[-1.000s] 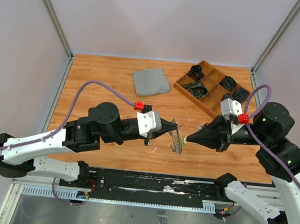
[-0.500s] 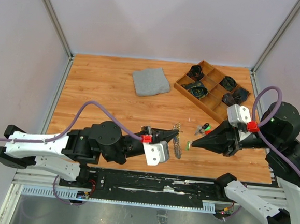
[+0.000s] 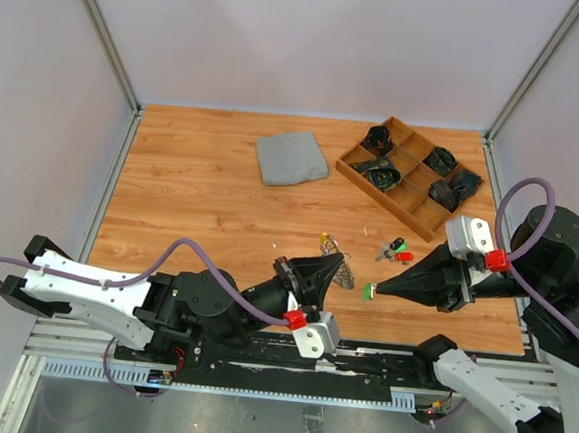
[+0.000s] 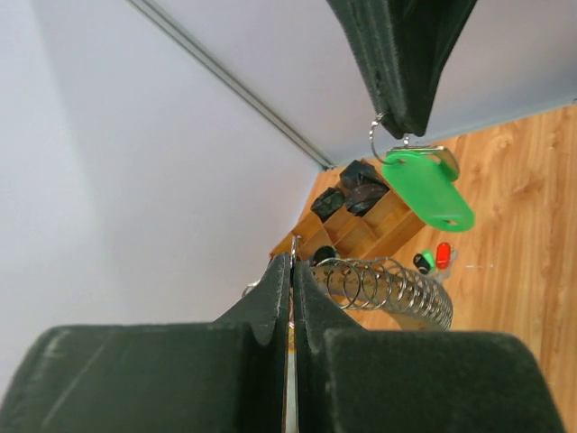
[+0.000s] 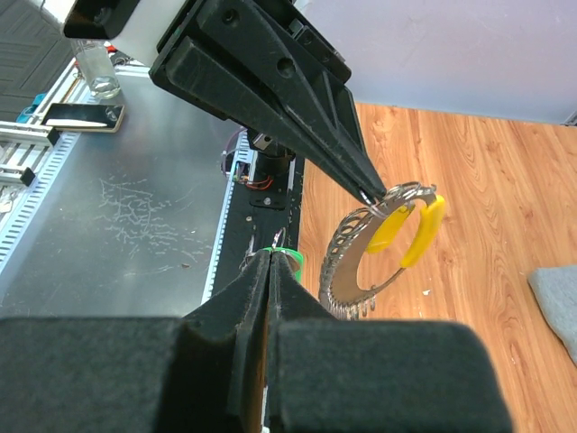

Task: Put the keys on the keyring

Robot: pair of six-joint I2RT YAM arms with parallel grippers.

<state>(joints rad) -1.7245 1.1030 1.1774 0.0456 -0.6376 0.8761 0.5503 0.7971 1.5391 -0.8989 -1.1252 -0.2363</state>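
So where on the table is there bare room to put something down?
Bare wood lies left of the cloth, down to the left arm, and between cloth and keyring. It is crowded around the loose keys, between the tray, left end effector and right end effector.

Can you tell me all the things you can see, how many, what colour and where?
keyring: one, silvery, held up by the left gripper
yellow keys: two, yellow, at the keyring
green key: one, green, in the right gripper
loose keys: at least two, red and green, on the table near the tray
cloth: one, grey, far middle
tray: one, brown wood, far right
dark bundles: several, black, in the tray
table: one, wood
left gripper: one, black, shut
right gripper: one, black, shut
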